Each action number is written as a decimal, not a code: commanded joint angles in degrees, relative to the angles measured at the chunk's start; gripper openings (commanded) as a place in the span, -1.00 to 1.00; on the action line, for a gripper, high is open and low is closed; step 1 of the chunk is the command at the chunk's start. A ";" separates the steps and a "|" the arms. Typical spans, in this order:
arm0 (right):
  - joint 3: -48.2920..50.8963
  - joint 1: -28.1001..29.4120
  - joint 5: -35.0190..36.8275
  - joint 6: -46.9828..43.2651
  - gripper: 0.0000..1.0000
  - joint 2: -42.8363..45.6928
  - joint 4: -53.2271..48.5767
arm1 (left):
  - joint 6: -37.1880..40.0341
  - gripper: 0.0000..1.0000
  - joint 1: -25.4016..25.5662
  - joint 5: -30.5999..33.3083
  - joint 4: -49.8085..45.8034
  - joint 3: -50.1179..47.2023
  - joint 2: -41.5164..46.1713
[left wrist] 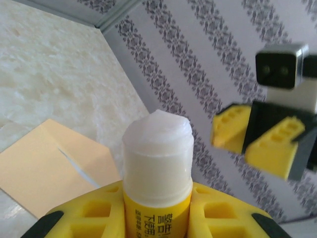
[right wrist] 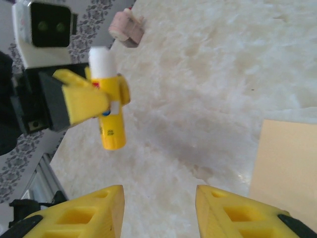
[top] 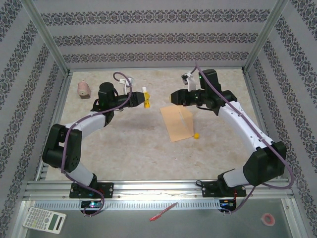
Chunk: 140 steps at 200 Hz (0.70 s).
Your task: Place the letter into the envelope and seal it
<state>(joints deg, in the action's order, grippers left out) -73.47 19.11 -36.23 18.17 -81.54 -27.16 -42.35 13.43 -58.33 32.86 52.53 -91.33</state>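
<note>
The left gripper [top: 141,100], jaws clenched on an uncapped glue stick [left wrist: 157,163], holds it above the desk [top: 129,144] near the tan envelope [top: 177,124] lying flat mid-desk, seemingly ready to glue its flap, while the right gripper [right wrist: 159,210] hovers nearby, jaws released.

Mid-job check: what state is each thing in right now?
glue stick: uncapped, glue wound out.
left gripper: shut on glue stick.
right gripper: open, empty.
envelope: flat on table; sealed or not, cannot tell.
cap: off, on table beside envelope.
</note>
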 commanded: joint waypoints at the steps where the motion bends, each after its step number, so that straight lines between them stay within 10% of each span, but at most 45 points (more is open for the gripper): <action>1: 1.65 -1.39 3.36 -0.02 -0.18 0.73 -1.91 | 15.87 -0.78 0.10 -2.77 -11.25 1.26 4.71; 40: 3.44 -6.50 6.46 3.82 -0.23 -1.60 -2.89 | 19.01 -0.90 0.71 4.41 -20.84 0.88 6.82; 140: 5.06 -14.76 16.02 -0.48 -0.94 -8.64 -6.25 | -10.13 -0.95 14.09 20.05 11.21 -0.29 -11.54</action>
<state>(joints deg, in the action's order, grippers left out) -69.97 5.50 -23.66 19.59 -88.14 -32.38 -43.83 26.28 -42.02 32.64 49.93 -98.35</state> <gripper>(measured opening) 0.076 0.246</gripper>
